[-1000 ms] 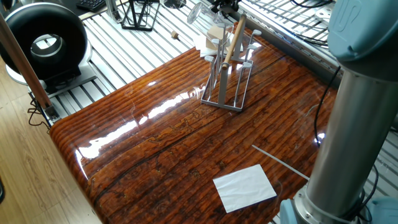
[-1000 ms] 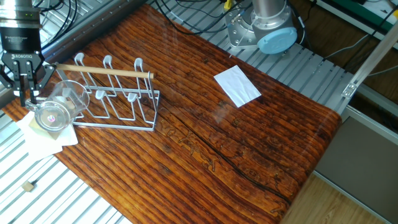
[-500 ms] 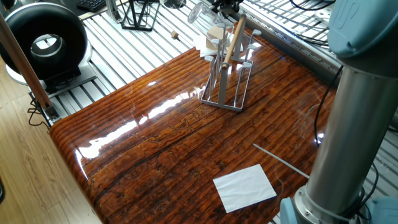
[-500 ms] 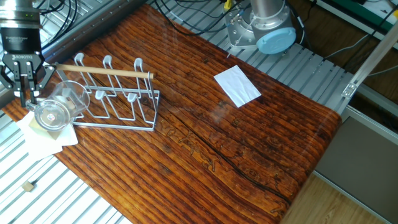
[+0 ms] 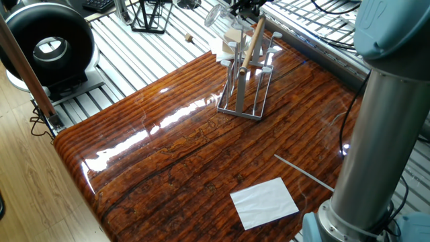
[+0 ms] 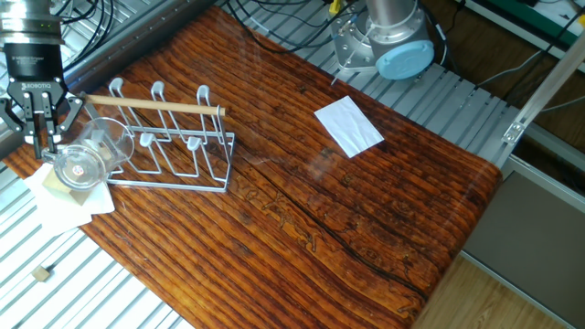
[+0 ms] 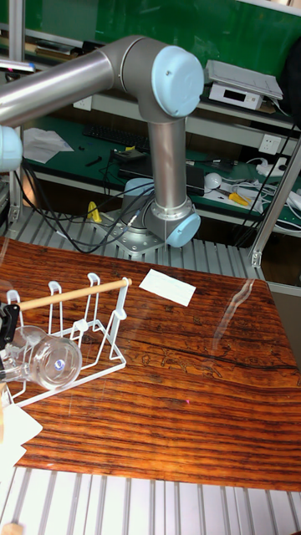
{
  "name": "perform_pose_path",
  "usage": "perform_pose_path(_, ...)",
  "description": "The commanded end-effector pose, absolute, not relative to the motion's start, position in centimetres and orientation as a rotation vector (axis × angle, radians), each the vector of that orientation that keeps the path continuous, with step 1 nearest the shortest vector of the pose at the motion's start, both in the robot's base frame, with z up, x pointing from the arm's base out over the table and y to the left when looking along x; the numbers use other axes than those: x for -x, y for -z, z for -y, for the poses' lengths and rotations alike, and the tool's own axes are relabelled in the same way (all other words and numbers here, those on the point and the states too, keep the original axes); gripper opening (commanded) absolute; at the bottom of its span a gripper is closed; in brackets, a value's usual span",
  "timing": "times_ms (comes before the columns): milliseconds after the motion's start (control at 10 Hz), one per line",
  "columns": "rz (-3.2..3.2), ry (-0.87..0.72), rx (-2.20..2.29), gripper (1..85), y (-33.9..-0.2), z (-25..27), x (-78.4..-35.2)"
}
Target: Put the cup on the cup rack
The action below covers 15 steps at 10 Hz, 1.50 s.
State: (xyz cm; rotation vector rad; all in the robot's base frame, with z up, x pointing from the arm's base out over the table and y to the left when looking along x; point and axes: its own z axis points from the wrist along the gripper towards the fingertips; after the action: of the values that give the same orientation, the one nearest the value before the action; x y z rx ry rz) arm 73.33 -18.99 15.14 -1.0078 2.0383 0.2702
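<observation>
1. My hand (image 6: pixel 42 123) is clamped on the cup (image 6: pixel 89 155), lifted off the counter (image 6: pixel 302 201).
2. Cup lies tilted on its side, at the cup rack (image 6: pixel 174 137)'s end.
3. Its long axis points toward the rack's pegs; mouth must meet a peg.

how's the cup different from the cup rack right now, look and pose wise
The cup is clear glass, while the cup rack is grey wire with a wooden rod across its top. The cup lies tipped on its side, its thick base facing the other fixed view; the cup rack stands upright. The cup is held in the gripper above the pale pad at the table edge; the cup rack rests on the table itself. Both sit at the same end of the table.
</observation>
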Motion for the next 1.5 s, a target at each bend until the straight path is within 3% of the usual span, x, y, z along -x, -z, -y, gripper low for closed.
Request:
perform_pose_path(0, -2.014, -0.284, 1.005, 1.0, -15.1, 19.1, -73.4)
perform_pose_path(1400, -1.965, -0.320, 1.049, 1.0, -13.8, 19.2, -73.3)
